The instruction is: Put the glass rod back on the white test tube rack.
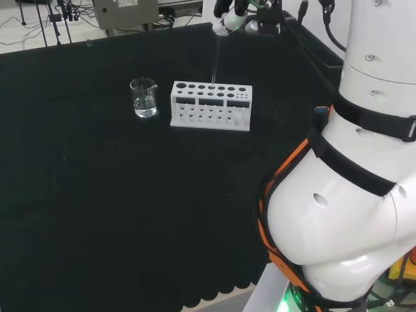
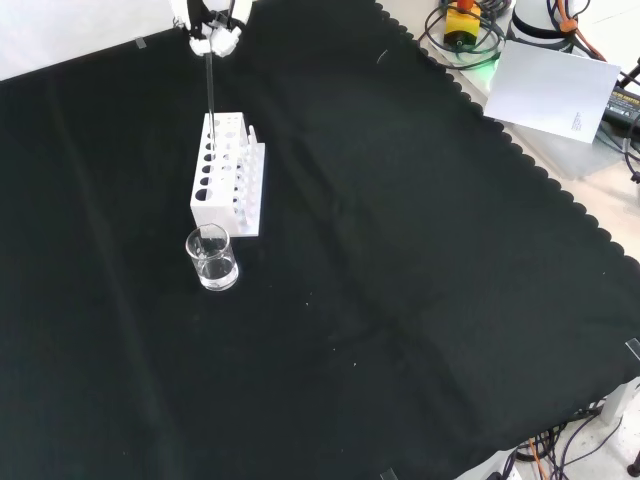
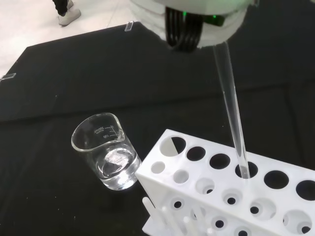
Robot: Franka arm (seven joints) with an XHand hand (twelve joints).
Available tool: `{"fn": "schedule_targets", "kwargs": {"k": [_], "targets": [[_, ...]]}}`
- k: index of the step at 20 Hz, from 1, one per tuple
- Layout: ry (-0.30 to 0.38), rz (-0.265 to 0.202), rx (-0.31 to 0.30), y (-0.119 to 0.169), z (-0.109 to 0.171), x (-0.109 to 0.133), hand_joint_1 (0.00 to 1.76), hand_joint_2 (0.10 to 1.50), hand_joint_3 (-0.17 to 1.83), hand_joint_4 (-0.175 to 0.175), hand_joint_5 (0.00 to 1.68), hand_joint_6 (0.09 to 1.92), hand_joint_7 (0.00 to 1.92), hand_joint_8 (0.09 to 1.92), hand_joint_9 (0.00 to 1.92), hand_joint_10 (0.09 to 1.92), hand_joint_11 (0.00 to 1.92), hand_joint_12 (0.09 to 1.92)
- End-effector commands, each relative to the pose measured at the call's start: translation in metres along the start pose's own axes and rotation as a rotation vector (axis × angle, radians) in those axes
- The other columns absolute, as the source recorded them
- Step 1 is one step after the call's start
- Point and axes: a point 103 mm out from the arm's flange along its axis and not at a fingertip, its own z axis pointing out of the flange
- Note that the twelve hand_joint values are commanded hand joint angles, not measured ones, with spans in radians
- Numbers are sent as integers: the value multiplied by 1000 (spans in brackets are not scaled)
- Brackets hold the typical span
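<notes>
The white test tube rack (image 1: 210, 106) (image 2: 226, 177) (image 3: 231, 196) stands on the black cloth. A clear glass rod (image 1: 215, 60) (image 2: 210, 88) (image 3: 230, 102) hangs upright above it, its lower tip entering one of the rack's back-row holes in the wrist view. The hand (image 1: 229, 19) (image 2: 211, 30) is above the rack with its fingers pinched on the rod's upper end. The rod is thin and faint in the head view.
A small glass beaker (image 1: 143, 97) (image 2: 211, 257) (image 3: 107, 151) with a little clear liquid stands right beside the rack's end. The arm's white links (image 1: 351, 175) fill the right of the head view. Cables and paper lie beyond the cloth's scalloped edge (image 2: 520, 150).
</notes>
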Motion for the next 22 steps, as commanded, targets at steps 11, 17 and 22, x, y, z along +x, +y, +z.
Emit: {"fn": "schedule_targets", "kwargs": {"k": [11,17,22], "targets": [[-6,-38,78,30,32,1,1314,795,434,-175,1369,87,1232,967,1849,531,1350,1015],[-29,-27,79,34,33,5,1314,795,434,-175,1370,87,1233,966,1850,531,1349,1014],[-42,-21,98,35,32,4,1314,795,434,-175,1370,87,1234,965,1850,531,1347,1014]]}}
